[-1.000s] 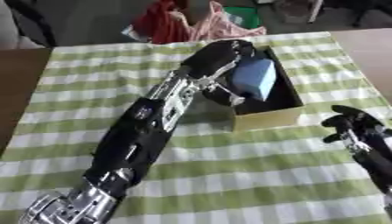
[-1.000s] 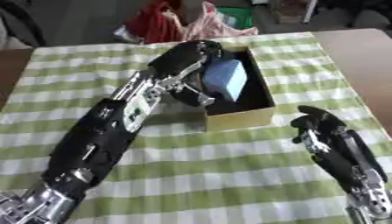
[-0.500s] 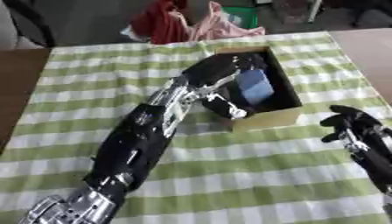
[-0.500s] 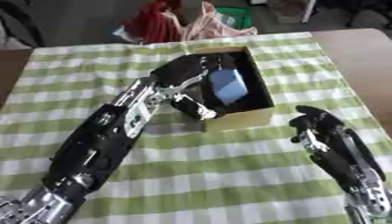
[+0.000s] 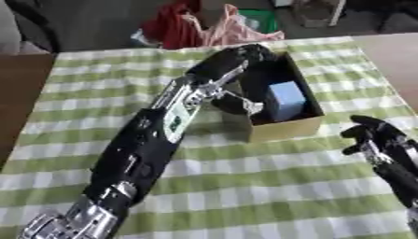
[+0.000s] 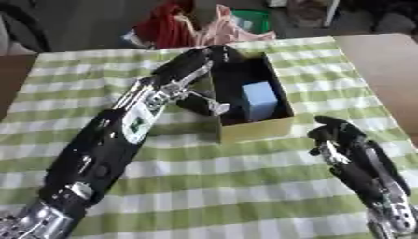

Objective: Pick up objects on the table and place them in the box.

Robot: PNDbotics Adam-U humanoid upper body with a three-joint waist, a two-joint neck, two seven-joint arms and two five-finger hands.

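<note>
A tan cardboard box (image 5: 282, 131) with a dark inside stands on the green-checked cloth, right of centre. A light blue block (image 5: 286, 100) lies inside it, near the front wall. My left arm reaches from the lower left up to the box. My left hand (image 5: 235, 61) hangs open over the box's left wall and far end, thumb pointing down beside the block, apart from it. My right hand (image 6: 335, 134) hangs open above the cloth right of the box, fingers level and relaxed, holding nothing.
Red and pink bags (image 5: 211, 29) and something green (image 5: 260, 19) lie beyond the table's far edge. The checked cloth (image 5: 269, 186) stretches bare in front of the box. Brown tabletop (image 5: 16, 98) shows at the left and at the far right.
The blue block, held over the box by my left hand before, now lies in the box. My left hand has let go and still hangs over the box. The right hand is still.
</note>
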